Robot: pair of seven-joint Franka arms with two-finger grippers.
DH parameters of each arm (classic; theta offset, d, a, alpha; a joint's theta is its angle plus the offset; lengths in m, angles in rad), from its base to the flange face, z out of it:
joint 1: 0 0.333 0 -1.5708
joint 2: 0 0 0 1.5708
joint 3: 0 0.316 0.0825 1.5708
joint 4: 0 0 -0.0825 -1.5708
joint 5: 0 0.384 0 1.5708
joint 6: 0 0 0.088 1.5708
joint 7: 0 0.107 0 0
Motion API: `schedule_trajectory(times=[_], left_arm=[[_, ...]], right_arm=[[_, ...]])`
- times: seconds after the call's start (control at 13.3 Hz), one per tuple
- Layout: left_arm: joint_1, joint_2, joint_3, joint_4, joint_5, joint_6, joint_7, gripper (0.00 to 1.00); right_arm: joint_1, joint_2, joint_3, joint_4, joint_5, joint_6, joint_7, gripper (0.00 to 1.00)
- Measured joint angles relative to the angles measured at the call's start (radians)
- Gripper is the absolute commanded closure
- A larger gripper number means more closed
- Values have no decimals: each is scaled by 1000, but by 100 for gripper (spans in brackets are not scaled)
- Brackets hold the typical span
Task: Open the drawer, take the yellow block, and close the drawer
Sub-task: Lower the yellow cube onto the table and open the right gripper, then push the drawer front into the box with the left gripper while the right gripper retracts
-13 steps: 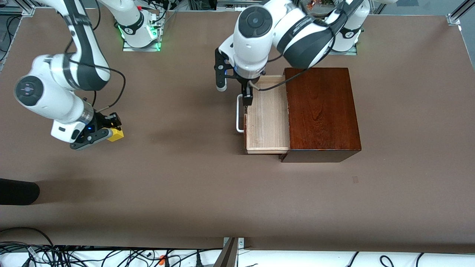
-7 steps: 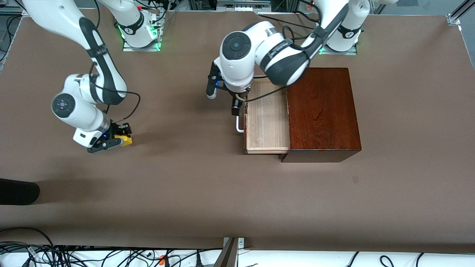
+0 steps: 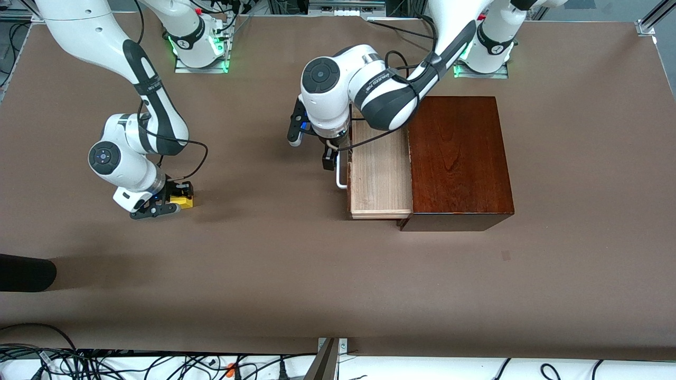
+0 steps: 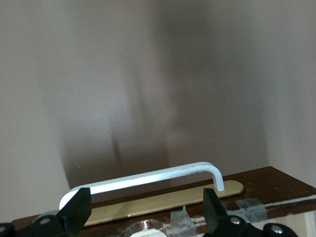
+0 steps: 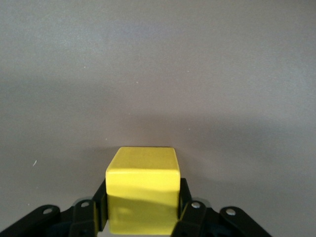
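Holding the block point(image 3: 184, 200) between its fingers, your right gripper point(image 3: 168, 203) sits low at the table point(image 3: 264, 264) toward the right arm's end, well apart from the box point(image 3: 458, 158). In the right wrist view the block point(image 5: 143, 195) is pinched by its lower sides, with the top standing proud of the fingers point(image 5: 89, 215). Whether it already rests on the table you cannot tell. If it does not, letting go could make it tumble or roll off its spot.

Your left gripper point(image 3: 330, 158) is at the handle point(image 3: 340, 177) of the drawer point(image 3: 380, 169), which stands pulled out, its pale inside bare. In the left wrist view the fingers point(image 4: 76, 212) are spread wide, with the handle point(image 4: 148, 177) lying across the gap between them, ungripped.

Risks on the closing push, as I judge them:
- An off-centre shove could skew the drawer and jam it.
- A fingertip could slip off the thin bar or catch under it.
- A hard push could slide the whole box toward the left arm's end.
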Motion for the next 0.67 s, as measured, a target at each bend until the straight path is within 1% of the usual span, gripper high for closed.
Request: schedule_trajectory(times=[0.15,0.22,0.3,0.45,0.6,0.67], left_arm=[[-12,13,0,0,32,0,-4,0],[-16,17,0,0,41,1,-8,0],[-18,19,1,0,45,1,-11,0],[-17,19,10,1,62,1,-15,0],[-17,19,21,-1,66,-5,-44,0],[-17,20,25,-2,67,-9,-64,0]], right_arm=[[0,-8,1,19,0,0,2,0],[0,-28,1,41,0,-36,4,0],[-1,-66,1,69,1,-105,9,0],[-6,-174,1,136,1,-279,28,0],[-12,-283,1,224,1,-486,31,0],[-13,-323,1,286,1,-600,31,0]])
